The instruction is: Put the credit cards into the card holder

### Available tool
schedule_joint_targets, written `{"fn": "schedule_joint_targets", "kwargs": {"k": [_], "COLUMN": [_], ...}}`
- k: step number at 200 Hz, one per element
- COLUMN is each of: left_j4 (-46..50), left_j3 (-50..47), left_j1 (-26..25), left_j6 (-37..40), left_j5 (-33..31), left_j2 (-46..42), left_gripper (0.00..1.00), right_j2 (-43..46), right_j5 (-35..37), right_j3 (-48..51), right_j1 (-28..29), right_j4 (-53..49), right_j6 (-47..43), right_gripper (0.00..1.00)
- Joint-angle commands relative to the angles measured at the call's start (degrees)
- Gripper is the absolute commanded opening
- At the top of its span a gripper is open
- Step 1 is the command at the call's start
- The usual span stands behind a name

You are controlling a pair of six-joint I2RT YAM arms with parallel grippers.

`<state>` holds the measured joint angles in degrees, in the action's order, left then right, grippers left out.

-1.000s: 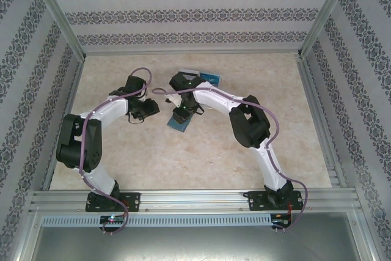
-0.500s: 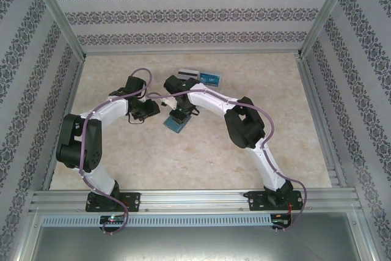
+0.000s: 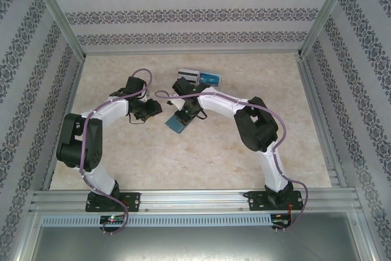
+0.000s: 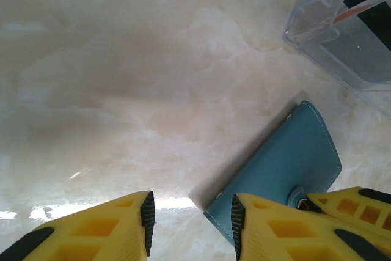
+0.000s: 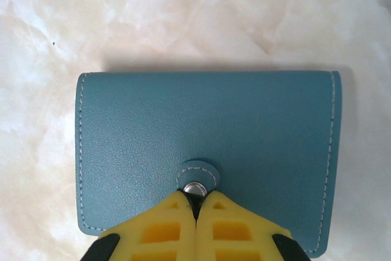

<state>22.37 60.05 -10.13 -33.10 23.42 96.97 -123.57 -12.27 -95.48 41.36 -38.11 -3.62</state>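
The teal card holder [image 5: 201,126] lies closed and flat on the marble tabletop, snap tab up; from above it sits mid-table [image 3: 176,124]. My right gripper [image 5: 196,198] stands over its back-right edge, shut on the round snap tab [image 5: 198,176]. My left gripper [image 4: 190,215] is open just left of the holder [image 4: 287,163], whose corner reaches its right finger [image 4: 275,230]; nothing is held. The credit cards [image 3: 200,77] lie behind the holder, and one with a dark stripe [image 4: 374,13] stands in a clear plastic box [image 4: 333,35].
Patterned walls and aluminium rails [image 3: 195,198] fence the table. Bare marble [image 3: 153,157] lies in front of the holder, with more bare marble [image 3: 287,108] to the right. The two arms' wrists are close together near mid-table.
My right gripper has shut on the holder's tab. The right arm shifted slightly, and the holder moved a little with it. The left arm stayed put.
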Motion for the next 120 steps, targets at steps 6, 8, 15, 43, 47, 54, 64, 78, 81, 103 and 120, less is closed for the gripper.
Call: {"fn": "schedule_joint_targets", "kwargs": {"k": [6, 8, 15, 43, 47, 54, 64, 78, 81, 103, 120], "left_j4": [-2.52, -2.69, -3.47, -3.21, -2.86, -2.16, -0.97, 0.15, 0.33, -1.0, -0.82], "left_j3": [0.4, 0.41, 0.48, 0.42, 0.4, 0.27, 0.28, -0.09, -0.22, -1.37, -1.34], "left_j1": [-1.72, -1.95, -2.71, -4.8, -4.99, -5.43, -5.76, -5.81, -5.86, -5.89, -5.89], "left_j6": [-1.2, -1.31, -1.51, -1.79, -1.87, -1.69, -1.38, -1.33, -1.35, -2.28, -2.24], "left_j5": [3.8, 3.93, 4.89, 4.87, 4.67, 4.28, 3.74, 3.13, 3.0, 3.28, 3.14], "left_j2": [1.42, 1.5, 1.84, 3.28, 3.58, 4.34, 5.62, 7.26, 7.44, 8.16, 8.71], "left_gripper": [0.41, 0.41, 0.41, 0.4, 0.4, 0.4, 0.4, 0.4, 0.4, 0.4, 0.4], "right_j2": [4.81, 4.87, 5.06, 4.75, 4.77, 4.91, 5.53, 6.55, 6.72, 8.56, 8.72], "right_j5": [-3.05, -3.14, -3.67, -4.08, -4.08, -4.06, -4.39, -4.95, -5.15, -5.99, -8.04], "right_j3": [2.88, 3.03, 3.56, 4.3, 4.38, 4.82, 5.94, 7.5, 7.77, 10.21, 11.41], "right_j1": [-0.24, -0.3, -0.47, -0.58, -0.58, -0.63, -0.6, -0.76, -0.76, -0.92, -1.58], "right_j4": [9.36, 9.65, 10.62, 12.35, 12.48, 13.14, 14.7, 17.28, 17.73, 21.75, 24.42], "right_j6": [2.43, 2.46, 2.71, 3.33, 3.42, 3.61, 4.13, 5.18, 5.46, 7.49, 9.64], "right_gripper": [0.0, 0.0, 0.0, 0.0, 0.0, 0.0, 0.0, 0.0, 0.0, 0.0, 0.0]}}
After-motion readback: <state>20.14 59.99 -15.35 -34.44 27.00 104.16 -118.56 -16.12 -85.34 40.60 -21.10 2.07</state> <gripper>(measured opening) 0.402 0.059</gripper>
